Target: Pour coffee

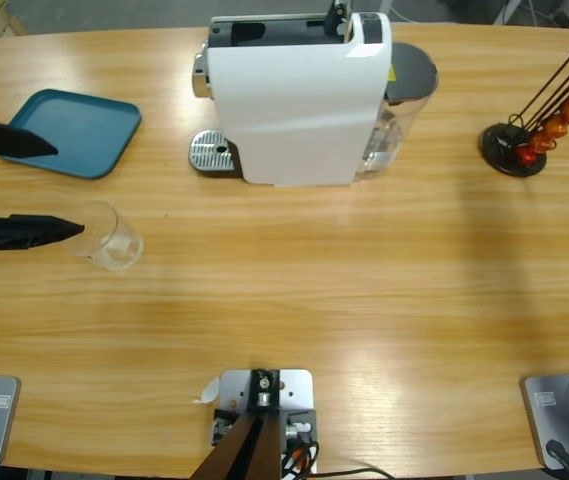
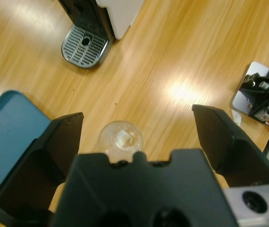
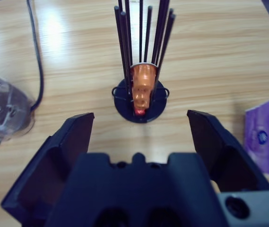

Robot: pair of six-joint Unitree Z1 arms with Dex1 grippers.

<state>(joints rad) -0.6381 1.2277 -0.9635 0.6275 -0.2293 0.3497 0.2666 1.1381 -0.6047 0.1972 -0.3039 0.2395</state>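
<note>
A small clear glass tumbler [image 1: 112, 238] stands upright on the wooden table at the left, and it looks clear inside. The coffee is out of view. My left gripper [image 1: 68, 190] comes in from the left edge with its jaws wide open and nothing held. One jaw tip ends just short of the tumbler. In the left wrist view the tumbler [image 2: 120, 138] sits close under the left gripper [image 2: 138, 116], between the spread jaws. My right gripper [image 3: 140, 117] is open and empty, facing a black wire capsule stand [image 3: 141, 90] that holds orange capsules.
A white coffee machine [image 1: 294, 100] stands at the back centre with a metal drip grate [image 1: 214, 152] and a clear water tank [image 1: 404, 110]. Beside the left gripper lies a teal tray [image 1: 74, 130]. The capsule stand [image 1: 514, 145] is far right. A purple tissue pack [image 3: 266, 135] lies near it.
</note>
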